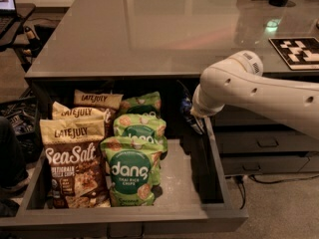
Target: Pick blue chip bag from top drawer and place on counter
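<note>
The top drawer (124,217) stands pulled out under the counter (149,29). Only a thin sliver of the blue chip bag (185,105) shows, at the drawer's back right corner, just under the counter edge. My gripper (192,117) is right at that sliver, inside the drawer's back right, and is mostly hidden behind the white wrist of my arm (224,86). The arm reaches in from the right, below the counter edge. Whether the bag is held does not show.
Green "dang" bags (130,171) fill the drawer's middle and brown-and-cream "Late July" bags (72,158) its left. The pale floor (177,178) at right is bare. Narrower handled drawers (264,143) stand at right. A black-and-white marker board (299,51) lies on the counter.
</note>
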Tool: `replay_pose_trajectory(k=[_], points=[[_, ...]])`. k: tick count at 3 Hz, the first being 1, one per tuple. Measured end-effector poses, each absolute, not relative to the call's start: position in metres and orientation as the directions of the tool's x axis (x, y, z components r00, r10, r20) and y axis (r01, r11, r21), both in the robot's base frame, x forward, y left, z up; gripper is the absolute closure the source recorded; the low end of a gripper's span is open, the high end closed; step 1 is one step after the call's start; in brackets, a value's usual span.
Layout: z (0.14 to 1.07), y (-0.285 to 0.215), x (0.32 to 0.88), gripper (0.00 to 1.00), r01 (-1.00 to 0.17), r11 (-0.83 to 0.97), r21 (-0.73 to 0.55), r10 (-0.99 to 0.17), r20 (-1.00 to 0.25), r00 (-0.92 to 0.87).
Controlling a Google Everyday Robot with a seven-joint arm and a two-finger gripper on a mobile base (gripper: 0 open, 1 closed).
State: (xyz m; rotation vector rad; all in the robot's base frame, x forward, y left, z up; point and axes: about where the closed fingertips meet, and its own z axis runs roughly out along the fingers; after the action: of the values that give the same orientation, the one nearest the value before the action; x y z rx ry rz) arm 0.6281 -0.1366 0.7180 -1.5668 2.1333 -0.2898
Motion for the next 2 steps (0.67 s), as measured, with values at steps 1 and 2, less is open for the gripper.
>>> replay_pose_trajectory(k=[1, 2], points=[[0.7559, -0.1432, 0.6224, 1.00, -0.815, 0.378, -0.438, -0.917, -0.295, -0.267], [0.7565, -0.1431, 0.6222, 1.00, -0.815, 0.379, -0.438, -0.917, -0.296, -0.267]])
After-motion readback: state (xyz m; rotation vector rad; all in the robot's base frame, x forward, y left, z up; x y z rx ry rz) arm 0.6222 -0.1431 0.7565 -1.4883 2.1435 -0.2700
